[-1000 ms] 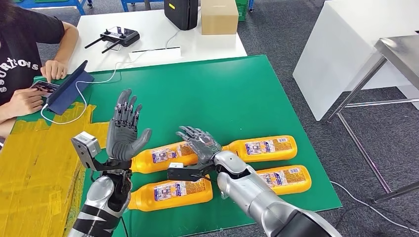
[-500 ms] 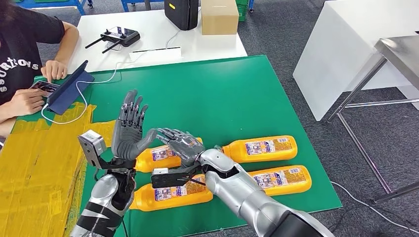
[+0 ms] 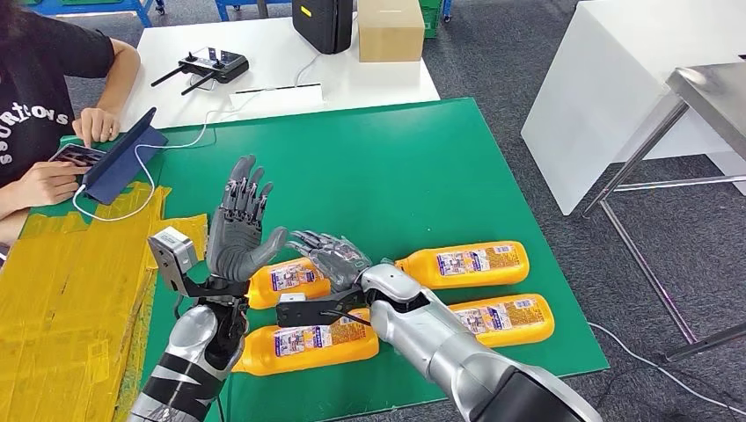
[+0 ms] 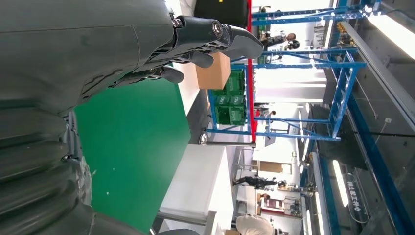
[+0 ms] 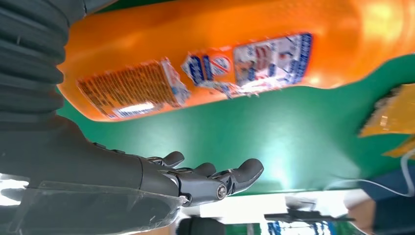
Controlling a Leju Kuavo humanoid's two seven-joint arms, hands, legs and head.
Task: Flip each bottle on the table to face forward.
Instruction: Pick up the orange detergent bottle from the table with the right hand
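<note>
Four orange bottles lie on their sides on the green table [image 3: 422, 167], long axes running 9-to-3 across my view. The target bottle [image 3: 290, 279], rear row at the 9 o'clock end, lies directly beneath my right hand [image 3: 330, 255], with the front-left bottle [image 3: 303, 345] toward 6 o'clock of it. The rear-right bottle [image 3: 466, 262] and front-right bottle [image 3: 506, 318] sit toward 3 o'clock.

Right hand: fingers spread, empty, palm down just over the target; contact cannot be confirmed. Left hand [image 3: 239, 230]: raised upright, fingers apart, empty, at 9 o'clock of the target.

Judgement: right hand is nearer; rolling about the long axis looks like the next step.
</note>
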